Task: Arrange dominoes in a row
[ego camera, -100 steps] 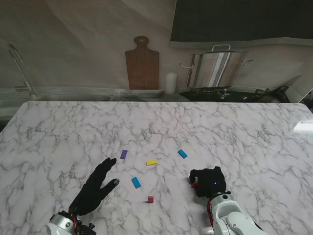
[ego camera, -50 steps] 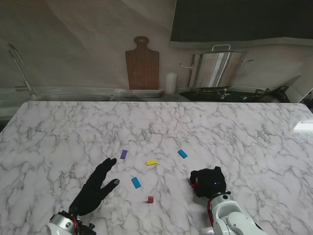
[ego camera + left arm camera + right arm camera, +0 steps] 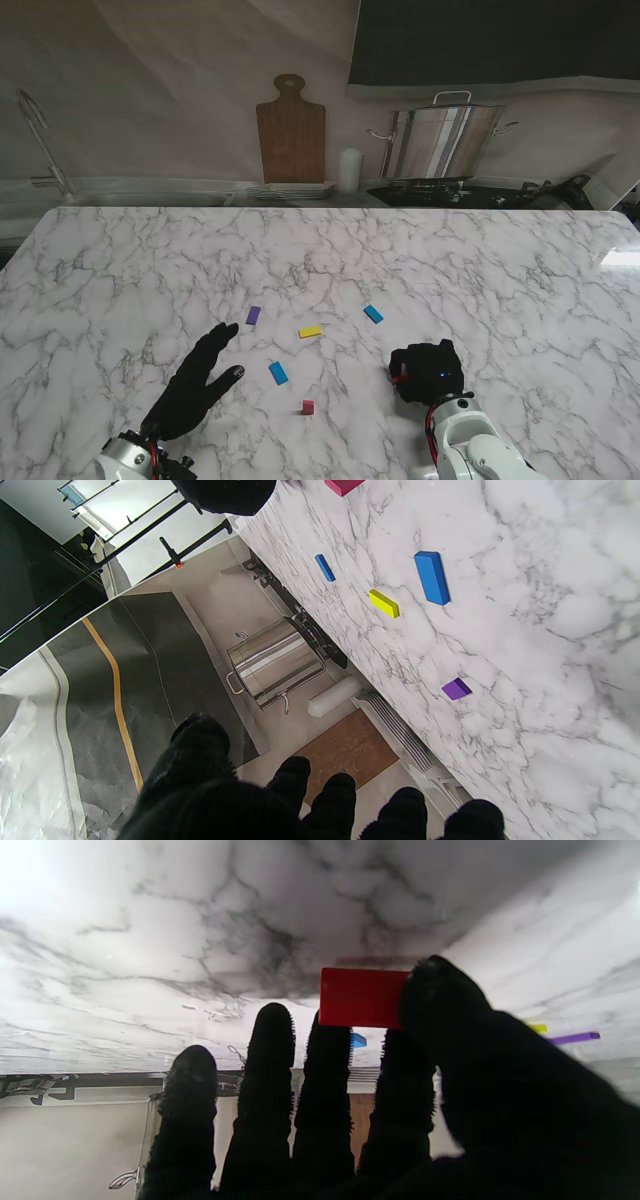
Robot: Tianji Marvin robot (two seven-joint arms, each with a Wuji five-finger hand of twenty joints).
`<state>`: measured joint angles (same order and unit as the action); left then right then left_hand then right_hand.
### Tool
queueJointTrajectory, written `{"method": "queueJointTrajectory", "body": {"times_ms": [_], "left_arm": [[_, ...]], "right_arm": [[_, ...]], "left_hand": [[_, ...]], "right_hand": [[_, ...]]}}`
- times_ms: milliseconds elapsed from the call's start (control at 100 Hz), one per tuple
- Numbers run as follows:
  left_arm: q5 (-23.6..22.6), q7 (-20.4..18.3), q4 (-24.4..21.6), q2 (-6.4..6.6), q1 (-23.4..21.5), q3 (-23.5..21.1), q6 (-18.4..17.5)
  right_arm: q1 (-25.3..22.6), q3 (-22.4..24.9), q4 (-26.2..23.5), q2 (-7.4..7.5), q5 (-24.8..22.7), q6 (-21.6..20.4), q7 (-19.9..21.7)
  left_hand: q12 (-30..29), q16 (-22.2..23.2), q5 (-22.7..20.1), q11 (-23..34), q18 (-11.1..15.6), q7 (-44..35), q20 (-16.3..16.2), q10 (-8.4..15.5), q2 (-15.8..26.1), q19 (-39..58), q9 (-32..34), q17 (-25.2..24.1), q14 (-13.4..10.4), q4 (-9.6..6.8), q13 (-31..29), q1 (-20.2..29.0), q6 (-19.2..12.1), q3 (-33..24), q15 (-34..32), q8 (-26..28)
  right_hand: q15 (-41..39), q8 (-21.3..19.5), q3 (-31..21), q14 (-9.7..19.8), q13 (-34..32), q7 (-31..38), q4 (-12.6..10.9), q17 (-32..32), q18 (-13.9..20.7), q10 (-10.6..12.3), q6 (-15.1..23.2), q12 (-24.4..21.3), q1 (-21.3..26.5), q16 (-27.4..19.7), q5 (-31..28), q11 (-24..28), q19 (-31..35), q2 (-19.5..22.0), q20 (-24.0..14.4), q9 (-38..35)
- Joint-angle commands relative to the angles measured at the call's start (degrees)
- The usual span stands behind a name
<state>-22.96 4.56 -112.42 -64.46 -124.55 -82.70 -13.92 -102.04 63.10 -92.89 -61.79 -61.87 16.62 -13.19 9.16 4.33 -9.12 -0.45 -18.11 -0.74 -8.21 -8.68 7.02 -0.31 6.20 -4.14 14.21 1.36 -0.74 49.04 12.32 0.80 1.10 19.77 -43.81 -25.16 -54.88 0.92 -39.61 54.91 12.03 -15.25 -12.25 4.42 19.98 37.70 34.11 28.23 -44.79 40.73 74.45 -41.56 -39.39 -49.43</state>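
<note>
Hardly anything has shifted: the red domino point(image 3: 361, 997) stays pinched in the right hand point(image 3: 428, 372), lifted just off the marble. Placement comes next; the pink domino point(image 3: 308, 406) lies leftward. The left hand point(image 3: 200, 382) is spread, holding nothing.

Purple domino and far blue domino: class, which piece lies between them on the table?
The yellow domino lies between the purple domino and the far blue domino, slightly nearer to me, as the stand view shows.

No readable text, label, brand, number or sign shows anywhere in these views; the dominoes' visible faces are plain colour, and the pot bears no legible marking.
</note>
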Motion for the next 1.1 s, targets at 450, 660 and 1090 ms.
{"method": "queueJointTrajectory", "body": {"times_ms": [450,660,1090], "left_arm": [[0.1,-1.2,-0.1,0.03,-0.2,0.1,0.1],[0.1,-1.3,-0.2,0.04,-0.3,0.2,0.2],[0.3,-1.2,-0.2,0.01,-0.2,0.0,0.1]], "right_arm": [[-1.0,0.7,-2.8,-1.15,2.0,0.5,-3.4],[-1.9,1.5,-4.7,-1.47,4.8,-0.2,-2.1],[-2.4,1.4,-7.3,-2.29,13.0,-1.6,0.3]], "left_hand": [[-0.5,0.0,1.5,-0.4,1.7,0.7,-0.9,0.7,0.4,-0.1,-0.8,0.0,-1.2,-1.53,0.7,1.7,0.8,0.4,0.2,0.1],[-0.6,0.0,1.6,-0.4,1.7,0.7,-0.9,0.6,0.4,-0.1,-0.8,0.0,-1.3,-1.54,0.7,1.7,1.0,0.3,0.2,0.4],[-0.8,0.0,1.6,-0.4,1.8,0.7,-0.9,0.5,0.5,0.0,-0.8,0.1,-1.3,-1.57,0.7,1.8,1.6,0.3,0.2,0.7]], "right_hand": [[-15.7,-7.3,-0.4,0.8,-1.8,3.7,-0.9,-0.5,0.7,5.2,6.2,12.6,0.2,7.0,0.3,13.3,3.9,5.9,-3.9,-4.7],[-7.1,-12.4,-1.8,1.1,-6.4,4.4,-2.0,-2.3,-0.5,3.5,3.6,0.1,0.5,2.5,2.7,-2.2,2.7,7.7,-2.6,-15.0],[3.4,-10.1,-5.1,2.7,-13.6,7.4,-1.4,-6.2,-1.1,2.4,-1.9,-13.7,-0.2,-1.9,2.6,-11.9,2.1,7.1,-0.2,-23.0]]}}
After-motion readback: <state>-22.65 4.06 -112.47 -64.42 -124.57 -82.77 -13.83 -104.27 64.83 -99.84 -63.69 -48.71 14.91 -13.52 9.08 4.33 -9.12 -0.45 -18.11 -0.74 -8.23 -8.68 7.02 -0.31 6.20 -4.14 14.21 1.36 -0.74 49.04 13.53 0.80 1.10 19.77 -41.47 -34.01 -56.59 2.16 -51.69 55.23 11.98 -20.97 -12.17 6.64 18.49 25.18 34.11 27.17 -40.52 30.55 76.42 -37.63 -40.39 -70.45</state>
